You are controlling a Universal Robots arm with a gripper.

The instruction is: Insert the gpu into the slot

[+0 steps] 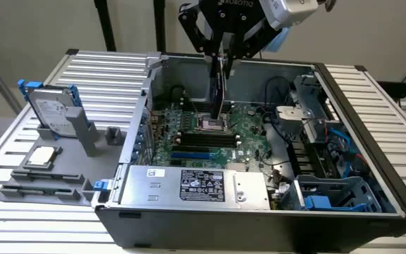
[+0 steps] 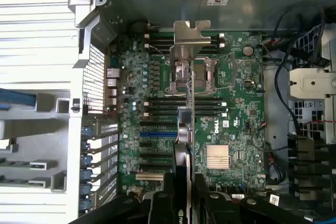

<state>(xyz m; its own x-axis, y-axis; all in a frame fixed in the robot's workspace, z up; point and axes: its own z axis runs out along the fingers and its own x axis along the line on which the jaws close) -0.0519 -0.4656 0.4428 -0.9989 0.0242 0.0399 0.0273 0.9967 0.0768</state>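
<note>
At the exterior view's top centre the pincer (image 1: 223,53) clamps the card (image 1: 219,90) by its upper edge. The card hangs upright, probably to go in edge-first, but not yet over the blue slot (image 1: 190,156) lower in frame.

The gpu (image 1: 218,87) is black with a silver bracket, the gripper (image 1: 221,54) black with white lettering, and the motherboard (image 1: 249,124) green, carrying the bright-blue slot (image 1: 191,156), black memory slots (image 1: 206,140) and a pale, finely striped heatsink (image 2: 218,157). In the exterior view, at six o'clock of the board, the power supply (image 1: 154,185) is silver with a black-and-white label, and the case (image 1: 259,233) is dark grey. The counter (image 1: 104,74) is pale grey with parallel ribbed stripes, and at nine o'clock of the case a silver hard drive (image 1: 51,114) sits in a blue frame on a grey tray (image 1: 76,164)
</note>
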